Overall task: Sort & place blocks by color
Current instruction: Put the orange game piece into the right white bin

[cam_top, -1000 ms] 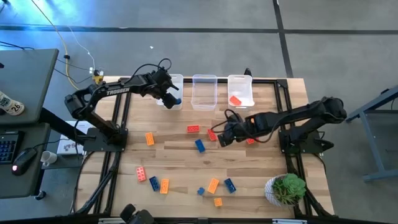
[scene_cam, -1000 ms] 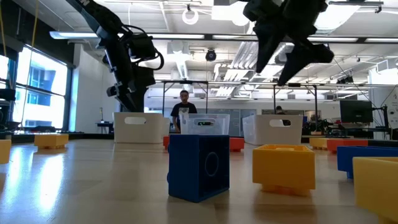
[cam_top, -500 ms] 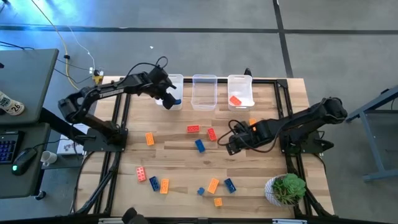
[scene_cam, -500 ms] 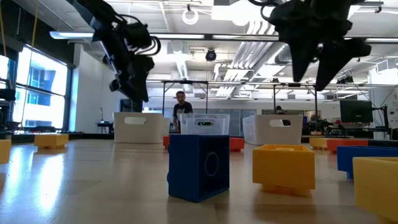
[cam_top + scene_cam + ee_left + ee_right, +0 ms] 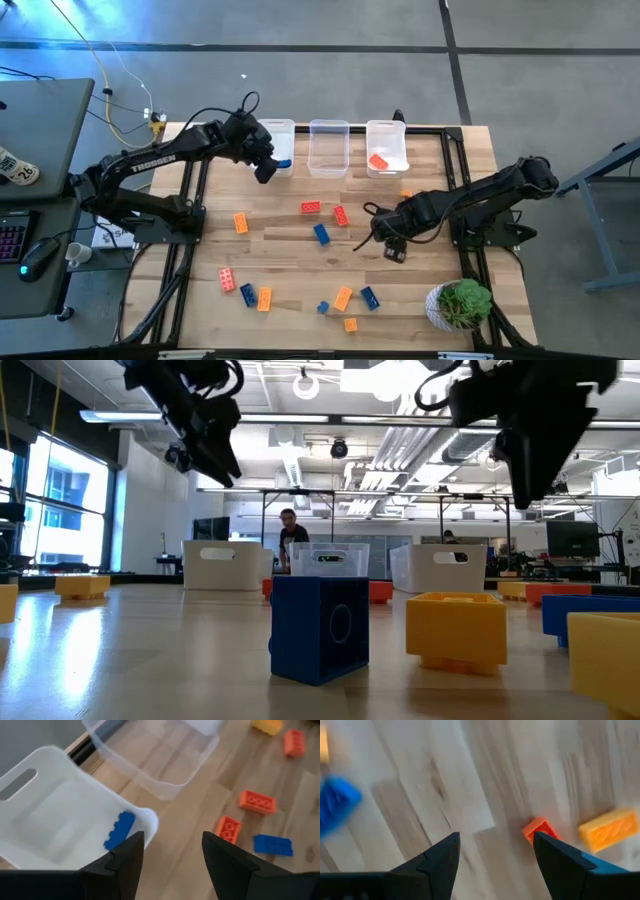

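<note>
below left tool [image 5: 172, 855], blue block [image 5: 119, 830] in bin [image 5: 60, 820]

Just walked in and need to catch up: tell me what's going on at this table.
Two robot arms are sorting toy blocks by color into three clear bins. The left gripper hangs open by the left bin, which holds a blue block. The right gripper hovers open and empty over the wooden table. The right bin holds a red block; many blocks remain scattered.

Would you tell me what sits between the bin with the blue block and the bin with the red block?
In the high view, an empty clear bin stands between the blue block's bin and the red block's bin.
</note>
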Controlling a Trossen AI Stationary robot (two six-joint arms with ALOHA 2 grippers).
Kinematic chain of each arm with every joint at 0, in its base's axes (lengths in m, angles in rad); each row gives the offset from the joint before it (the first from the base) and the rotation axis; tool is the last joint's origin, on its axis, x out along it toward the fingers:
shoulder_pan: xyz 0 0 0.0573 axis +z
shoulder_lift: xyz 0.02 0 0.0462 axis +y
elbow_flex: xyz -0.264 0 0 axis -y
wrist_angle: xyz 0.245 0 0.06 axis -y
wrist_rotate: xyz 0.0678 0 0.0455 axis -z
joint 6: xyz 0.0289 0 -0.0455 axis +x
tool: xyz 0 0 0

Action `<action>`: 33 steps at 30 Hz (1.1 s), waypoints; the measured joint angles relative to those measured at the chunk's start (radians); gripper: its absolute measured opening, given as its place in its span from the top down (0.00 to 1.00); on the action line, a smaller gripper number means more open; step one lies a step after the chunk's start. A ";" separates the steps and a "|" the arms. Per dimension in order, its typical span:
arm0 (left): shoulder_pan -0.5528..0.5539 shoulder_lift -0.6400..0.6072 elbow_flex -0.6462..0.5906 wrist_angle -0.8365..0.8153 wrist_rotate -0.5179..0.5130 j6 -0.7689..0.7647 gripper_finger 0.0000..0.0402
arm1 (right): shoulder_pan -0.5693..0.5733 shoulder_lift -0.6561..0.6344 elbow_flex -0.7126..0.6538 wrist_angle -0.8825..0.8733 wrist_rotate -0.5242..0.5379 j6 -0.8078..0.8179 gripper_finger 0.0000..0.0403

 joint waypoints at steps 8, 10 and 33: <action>-0.054 -0.012 0.000 -0.006 -0.011 -0.028 0.53 | -0.001 0.000 -0.031 -0.041 -0.005 -0.367 0.41; -0.066 -0.012 0.000 -0.007 -0.019 -0.028 0.53 | -0.001 0.000 -0.064 -0.035 0.003 -0.399 0.41; -0.091 -0.012 -0.001 -0.015 -0.027 -0.053 0.53 | -0.135 0.001 -0.243 0.112 0.049 -0.494 0.41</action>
